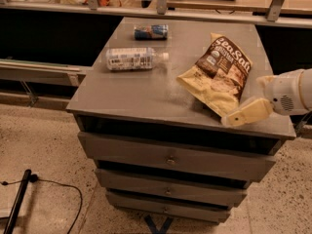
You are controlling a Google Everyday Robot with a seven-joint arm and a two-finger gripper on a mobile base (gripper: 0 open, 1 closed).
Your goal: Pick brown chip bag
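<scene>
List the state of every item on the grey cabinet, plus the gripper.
Brown and pale yellow crinkly chip bag: lying flat, not lifted.
Clear plastic bottle: on its side, capped.
Small blue can: on its side.
Gripper: low at the bag's near corner.
Grey drawers: shut.

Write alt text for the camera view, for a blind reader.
A robot gripper at the right is beside the near corner of a brown chip bag lying on a grey drawer cabinet. A clear plastic bottle and a small blue can lie farther left.

Clear plastic bottle (134, 59) lying on its side on top of the gray drawer cabinet (141, 94), small blue can (151, 31) just behind it.
</scene>
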